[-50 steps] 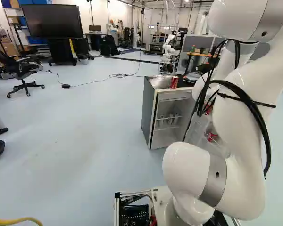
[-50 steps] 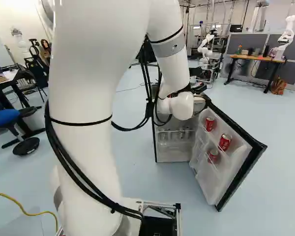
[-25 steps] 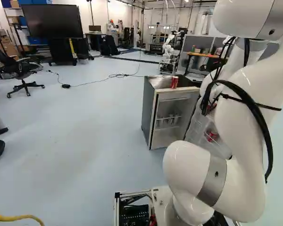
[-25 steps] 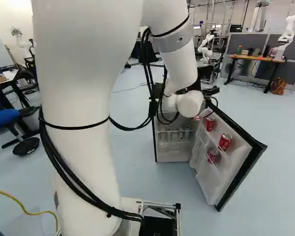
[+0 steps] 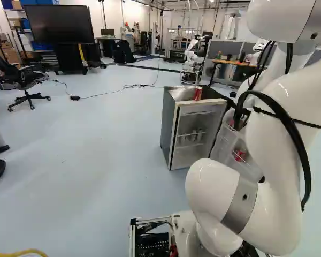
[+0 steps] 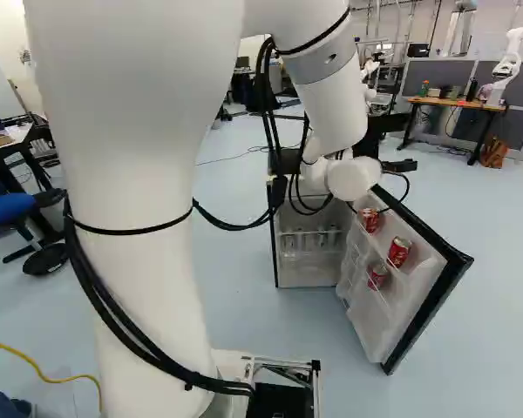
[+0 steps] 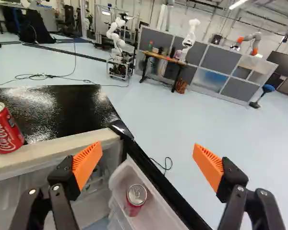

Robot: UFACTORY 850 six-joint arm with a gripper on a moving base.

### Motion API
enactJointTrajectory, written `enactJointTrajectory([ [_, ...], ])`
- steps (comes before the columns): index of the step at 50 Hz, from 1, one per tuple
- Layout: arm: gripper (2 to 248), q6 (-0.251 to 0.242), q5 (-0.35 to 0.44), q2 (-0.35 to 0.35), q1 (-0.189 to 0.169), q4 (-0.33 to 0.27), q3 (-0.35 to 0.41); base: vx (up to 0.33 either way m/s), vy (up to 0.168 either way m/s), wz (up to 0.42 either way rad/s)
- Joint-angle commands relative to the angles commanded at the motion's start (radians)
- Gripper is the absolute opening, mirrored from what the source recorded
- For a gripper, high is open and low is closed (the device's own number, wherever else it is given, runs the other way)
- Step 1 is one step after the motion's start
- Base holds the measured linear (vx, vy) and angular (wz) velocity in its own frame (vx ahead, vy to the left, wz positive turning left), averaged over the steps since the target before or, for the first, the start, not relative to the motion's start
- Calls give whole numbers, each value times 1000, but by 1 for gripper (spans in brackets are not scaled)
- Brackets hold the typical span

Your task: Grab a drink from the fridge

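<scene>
Rightward in the right base view, my wrist (image 6: 353, 178) has shifted towards the door (image 6: 397, 322), while the fridge (image 5: 168, 128) hasn't budged. Right of centre in the left base view, the top can (image 5: 198, 93) stands on that fridge, where the flat surface keeps it upright. Beside it, my claw (image 7: 148, 163) is released and spread, I judge, to straddle a drink. Low between my fingers, the rack can (image 7: 135, 197) sits upright, walled in by its rack (image 7: 158, 211). Farthest right in the right base view, the door stands swung out, baring the other cans (image 6: 399, 252).
</scene>
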Motion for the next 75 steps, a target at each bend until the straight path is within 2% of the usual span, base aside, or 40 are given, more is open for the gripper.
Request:
enactJointTrajectory([
  [20,247,0,-177,-4,-51,74,-52,0,0,0],
  [34,247,0,-322,-34,-69,127,-121,0,0,0],
  [51,247,0,-500,-82,-78,192,-220,0,0,0],
  [75,247,0,-744,-151,-72,284,-364,0,0,0],
])
